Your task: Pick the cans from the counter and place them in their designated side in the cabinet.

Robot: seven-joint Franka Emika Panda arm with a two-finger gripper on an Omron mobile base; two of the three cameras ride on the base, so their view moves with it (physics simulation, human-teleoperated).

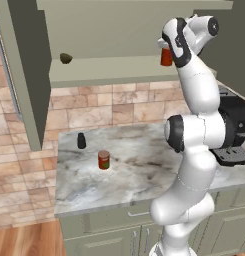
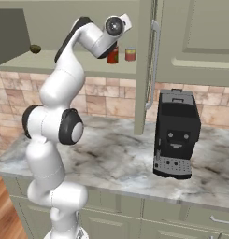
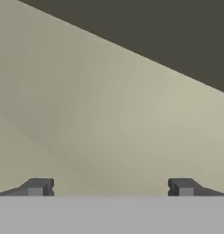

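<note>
I'm seeing the white arm reaching up into the large olive-green wall cabinet [image 1: 119, 75], its hand [image 3: 110, 187] sitting with the two dark fingertips [image 3: 38, 187] wide apart and nothing between them (hand view is looking at plain pale cabinet wall and a dark band). The plain red-orange can [image 1: 166, 57] is standing upright on the cabinet shelf at its right end, just beside the wrist; whether it is touching the arm I cannot tell. In the right base view the same can [image 2: 112, 56] is standing next to a shorter red-and-yellowish can [image 2: 130, 54], the two near each other but apart. A small dark olive-brown lump [image 1: 65, 58] is lying at the shelf's far left end. The red can with green-and-white label and grey top [image 1: 104, 160] is standing upright on the grey-white marble tabletop [image 1: 144, 170], left of the arm, with a small black bottle [image 1: 81, 141] just behind it and apart. A black coffee machine [image 2: 176, 134] is standing on the tabletop's right side.
</note>
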